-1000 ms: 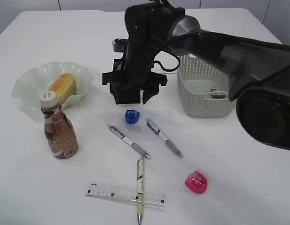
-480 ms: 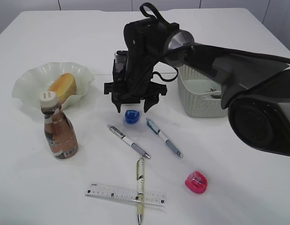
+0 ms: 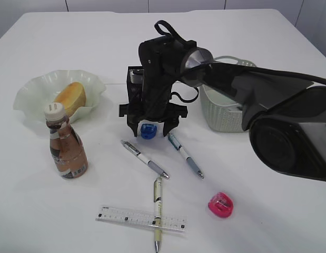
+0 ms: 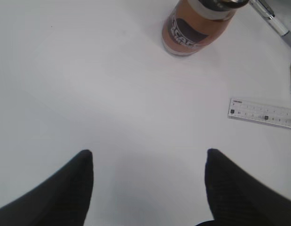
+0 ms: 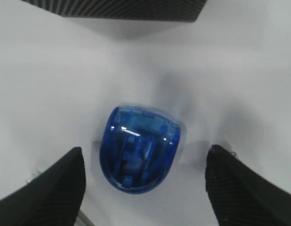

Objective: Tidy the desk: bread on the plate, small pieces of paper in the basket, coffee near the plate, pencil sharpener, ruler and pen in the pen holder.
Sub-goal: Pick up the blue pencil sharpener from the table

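Your right gripper (image 3: 150, 124) has come down since a second ago and now straddles the blue pencil sharpener (image 3: 147, 130) on the white table (image 3: 257, 211), jaws wide with a finger on either side and neither touching it. Your left gripper (image 4: 147, 162) hangs spread and empty over bare table near the coffee bottle (image 4: 194, 24) and the ruler (image 4: 260, 113); the blue pen beside the right gripper has shifted slightly.

right gripper (image 3: 150, 126) lowered from above, open jaws now straddling blue pencil sharpener (image 3: 147, 130)
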Controlling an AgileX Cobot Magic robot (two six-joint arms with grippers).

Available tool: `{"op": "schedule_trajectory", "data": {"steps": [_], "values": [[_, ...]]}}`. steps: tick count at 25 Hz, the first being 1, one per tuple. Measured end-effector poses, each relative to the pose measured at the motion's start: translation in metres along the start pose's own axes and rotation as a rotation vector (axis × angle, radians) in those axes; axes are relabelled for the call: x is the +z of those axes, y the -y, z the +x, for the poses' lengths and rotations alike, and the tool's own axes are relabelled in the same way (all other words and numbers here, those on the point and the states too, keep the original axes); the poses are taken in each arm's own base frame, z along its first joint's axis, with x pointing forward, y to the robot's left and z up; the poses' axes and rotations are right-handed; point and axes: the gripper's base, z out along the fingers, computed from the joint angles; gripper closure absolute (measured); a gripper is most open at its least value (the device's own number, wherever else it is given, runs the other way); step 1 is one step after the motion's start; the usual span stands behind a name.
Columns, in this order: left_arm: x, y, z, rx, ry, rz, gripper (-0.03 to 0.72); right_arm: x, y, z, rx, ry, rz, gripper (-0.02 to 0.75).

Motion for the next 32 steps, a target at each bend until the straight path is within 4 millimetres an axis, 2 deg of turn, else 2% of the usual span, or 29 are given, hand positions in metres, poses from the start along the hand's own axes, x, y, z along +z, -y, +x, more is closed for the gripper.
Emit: {"op": "schedule_trajectory", "data": {"steps": [7, 14, 20, 28, 32], "values": [[0.0, 0.0, 0.0, 0.0, 0.0, 0.0, 0.146, 0.0009, 0.0001, 0.0001, 0.001, -0.001, 0.001, 0.237], [0.0, 0.0, 0.0, 0.0, 0.0, 0.0, 0.146, 0.0053, 0.0004, 0.0005, 0.004, -0.003, 0.002, 0.272], [0.0, 0.0, 0.0, 0.0, 0.0, 0.0, 0.146, 0.0064, -0.0002, -0.0008, 0.004, 0.01, -0.004, 0.359], [0.0, 0.0, 0.0, 0.0, 0.0, 0.0, 0.146, 0.0058, -0.0004, -0.0012, 0.004, 0.013, -0.006, 0.414], [0.0, 0.0, 0.0, 0.0, 0.0, 0.0, 0.146, 0.0028, -0.0014, -0.0029, 0.004, 0.024, -0.012, 0.416]]}}
